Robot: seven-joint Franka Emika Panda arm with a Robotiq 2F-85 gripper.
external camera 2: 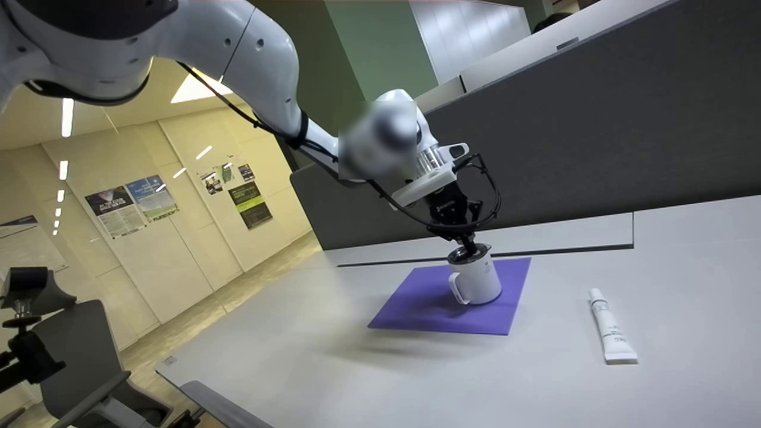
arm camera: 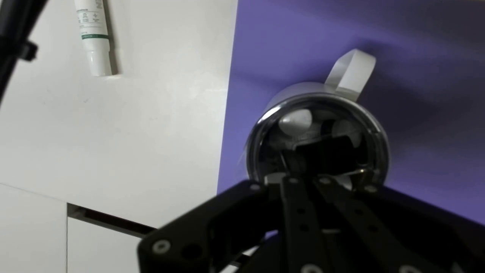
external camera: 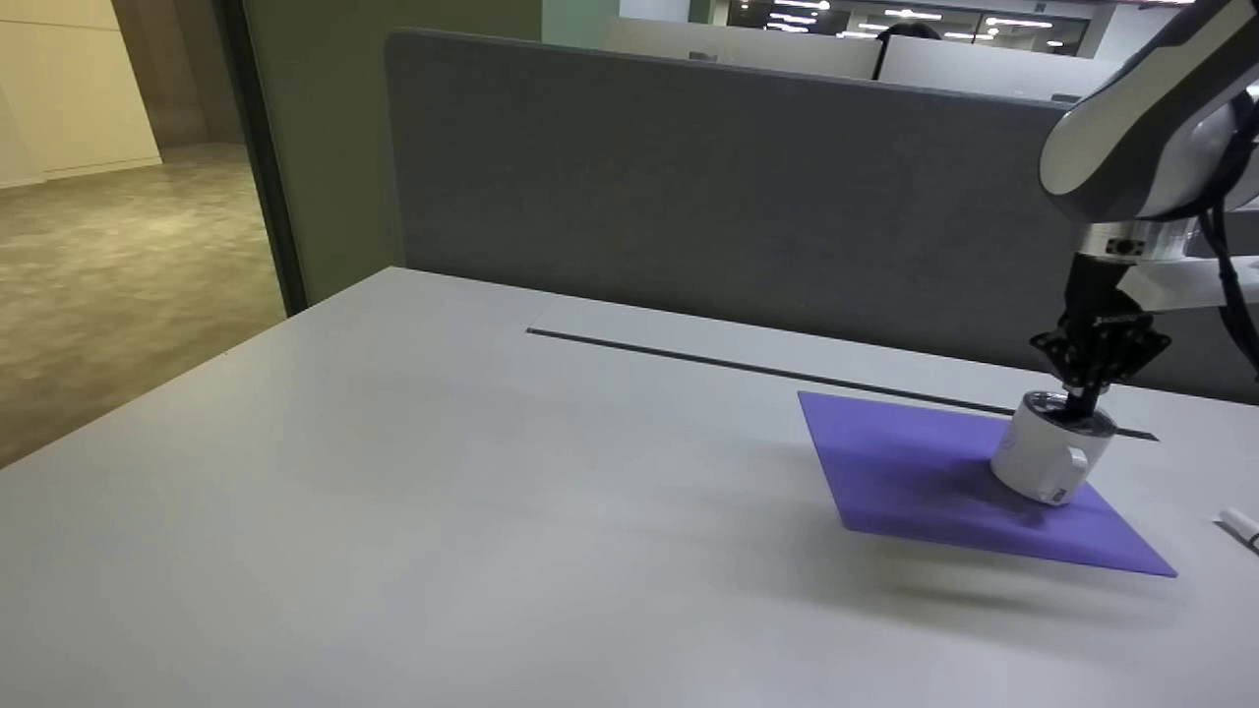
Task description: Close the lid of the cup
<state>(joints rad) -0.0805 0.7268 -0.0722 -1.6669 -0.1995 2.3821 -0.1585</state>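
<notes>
A white cup [external camera: 1028, 457] with a side handle stands on a purple mat [external camera: 875, 452]. The cup also shows in an exterior view [external camera 2: 478, 282] and in the wrist view [arm camera: 299, 89]. A dark, glossy lid [arm camera: 314, 123] covers its top. It reflects the gripper, so I cannot tell whether its opening is covered. My gripper [external camera: 1082, 403] points down at the lid. Its fingers are together, with the tips at the lid's top in both exterior views [external camera 2: 469, 245]. In the wrist view the fingertips blend with the dark reflection, so exact contact is unclear.
A white tube [external camera 2: 612, 333] lies on the white table [external camera 2: 553, 386] beside the mat. A grey partition [external camera: 689, 197] stands behind the table. A dark groove [external camera: 738, 367] runs along the table's back. A black cable [external camera 2: 494, 199] loops beside the gripper.
</notes>
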